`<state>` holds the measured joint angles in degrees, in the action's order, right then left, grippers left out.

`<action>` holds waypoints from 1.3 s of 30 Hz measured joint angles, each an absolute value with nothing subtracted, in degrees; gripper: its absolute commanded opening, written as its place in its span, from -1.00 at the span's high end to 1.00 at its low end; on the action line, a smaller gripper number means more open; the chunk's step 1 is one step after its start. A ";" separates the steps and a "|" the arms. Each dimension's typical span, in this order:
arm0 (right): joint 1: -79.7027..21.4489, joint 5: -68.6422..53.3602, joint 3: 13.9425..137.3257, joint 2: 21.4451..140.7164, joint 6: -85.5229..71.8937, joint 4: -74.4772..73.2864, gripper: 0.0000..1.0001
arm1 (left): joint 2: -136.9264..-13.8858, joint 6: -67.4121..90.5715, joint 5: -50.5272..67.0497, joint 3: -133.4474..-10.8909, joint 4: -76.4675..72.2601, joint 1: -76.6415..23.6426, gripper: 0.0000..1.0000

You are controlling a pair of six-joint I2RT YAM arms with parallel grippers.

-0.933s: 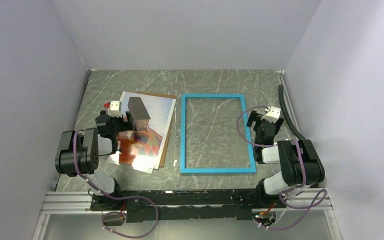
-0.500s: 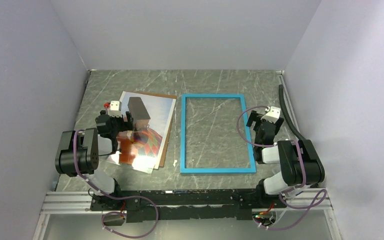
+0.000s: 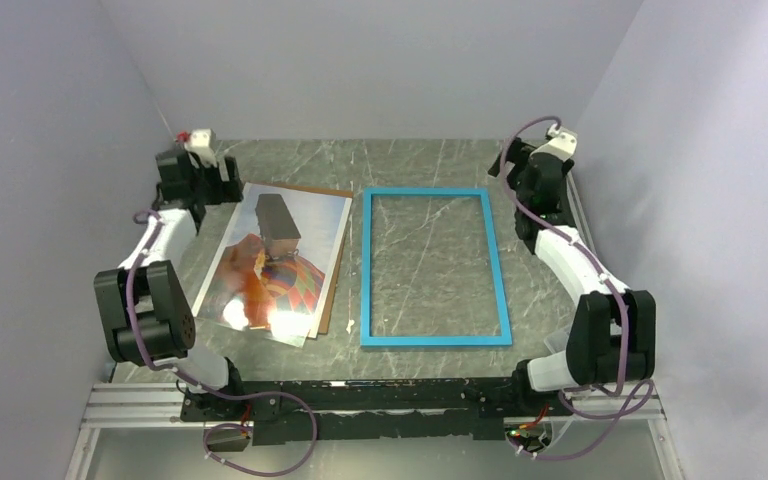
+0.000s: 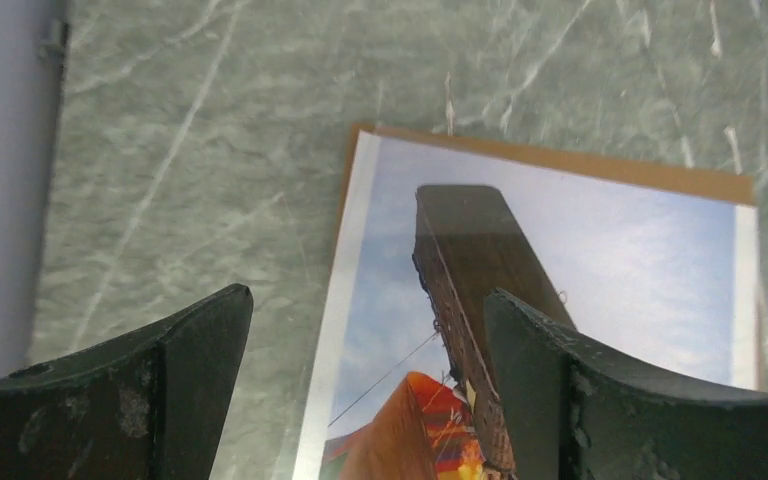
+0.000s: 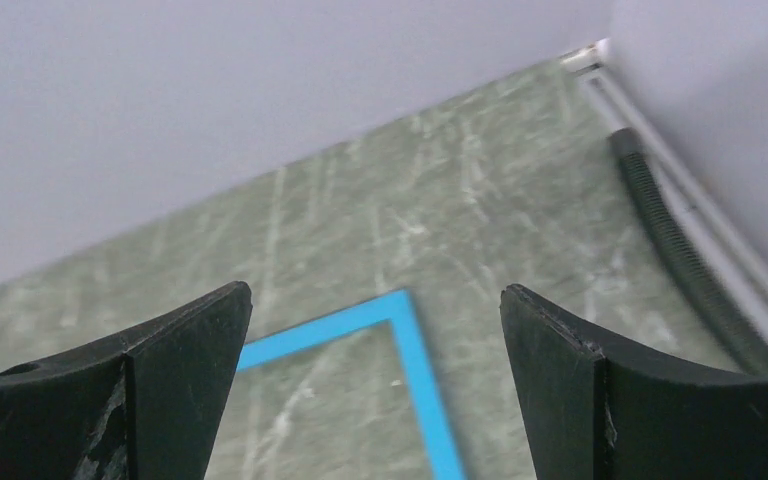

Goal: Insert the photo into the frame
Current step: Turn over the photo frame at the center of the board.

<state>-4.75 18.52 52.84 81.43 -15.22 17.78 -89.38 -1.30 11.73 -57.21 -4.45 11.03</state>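
Note:
The photo [image 3: 278, 262] of an orange-red balloon lies flat on the left of the table, uncovered. The turquoise frame [image 3: 367, 270] lies flat just to its right, apart from it. My left gripper [image 3: 205, 180] hangs open by the photo's far left corner. In the left wrist view the photo [image 4: 600, 260] shows below my left gripper [image 4: 365, 295], whose jaws stand wide apart with nothing between them. My right gripper [image 3: 538, 185] is raised beyond the frame's far right corner. The right wrist view has that gripper [image 5: 375, 290] open above the frame corner [image 5: 415, 340].
A brown backing board [image 3: 334, 285] lies under the photo, its edge also showing in the left wrist view [image 4: 560, 160]. A small white bit [image 3: 349, 326] sits between board and frame. A black hose [image 5: 680, 260] runs along the right wall. Walls close in on three sides.
Both arms have stretched out from near the table's front towards the far side. The left arm no longer covers the photo. Photo and frame have not moved.

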 measured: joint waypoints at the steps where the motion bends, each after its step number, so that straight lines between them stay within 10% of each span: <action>1: -4.08 16.45 54.33 80.90 -18.33 15.70 -0.99 | -89.41 -1.26 11.90 -60.73 -0.54 11.31 -0.82; 15: -22.83 9.15 66.02 85.89 -29.78 -11.16 -0.99 | -89.60 1.17 15.03 -82.94 38.04 14.28 -0.83; 39: -52.14 28.01 86.06 114.61 -36.10 -36.29 -0.88 | -85.52 1.10 18.04 -79.15 47.90 14.28 -0.79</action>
